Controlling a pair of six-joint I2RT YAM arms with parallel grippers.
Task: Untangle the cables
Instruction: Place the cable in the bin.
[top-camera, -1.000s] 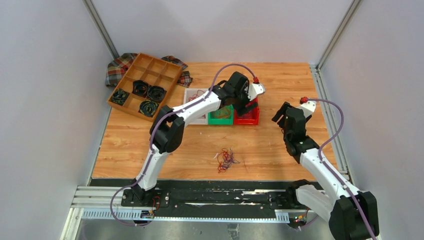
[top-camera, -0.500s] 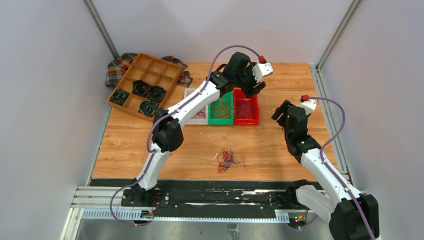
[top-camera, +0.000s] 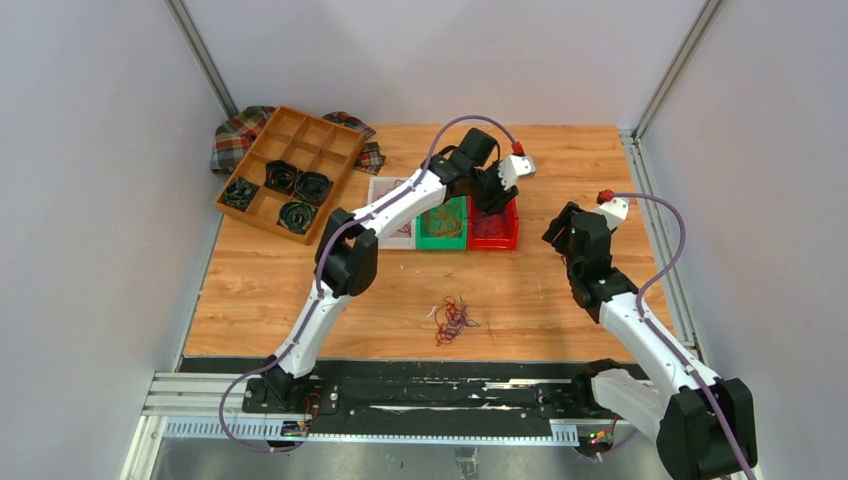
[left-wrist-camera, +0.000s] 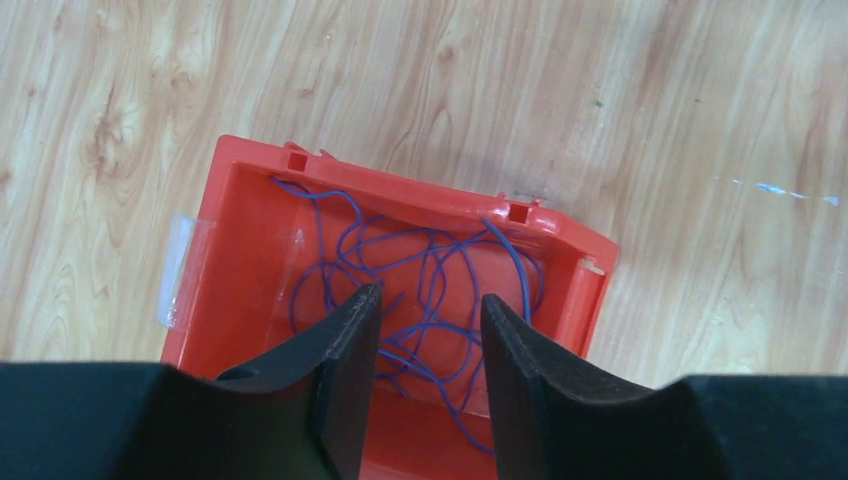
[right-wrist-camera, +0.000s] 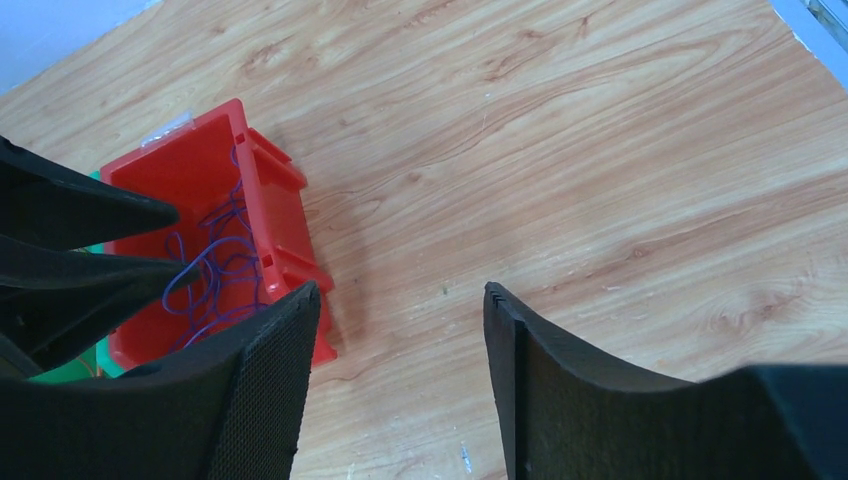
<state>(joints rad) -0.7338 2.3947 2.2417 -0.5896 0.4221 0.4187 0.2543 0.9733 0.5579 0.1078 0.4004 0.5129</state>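
Item: the cables (top-camera: 452, 319), a small clump of red, orange and purple wires.
Location: on the bare counter (top-camera: 560, 150), near its front edge, between the two arm bases and well apart from both end effectors.
Axis and heading: tangled loops with no clear long axis; about as wide as it is deep, with one stray end poking out toward the right arm's side.
Sorted stock: purple wires (left-wrist-camera: 440, 262) lie loose in the red bin (left-wrist-camera: 400, 185); the green bin (top-camera: 442, 222) sits beside it.
Left end effector (left-wrist-camera: 430, 297): over the red bin, fingers parted with a moderate gap, nothing between them.
Right end effector (right-wrist-camera: 400, 290): above bare wood just right of the red bin, jaws wide apart, empty.
Risk 1: left fingers sit low over the purple wires; a snagged loop would probably ride out of the bin when the arm lifts.
Risk 2: a grab at the clump's middle would likely lift every wire together and pull the knots tighter.
Risk 3: hair-fine wires may slip from the pads.
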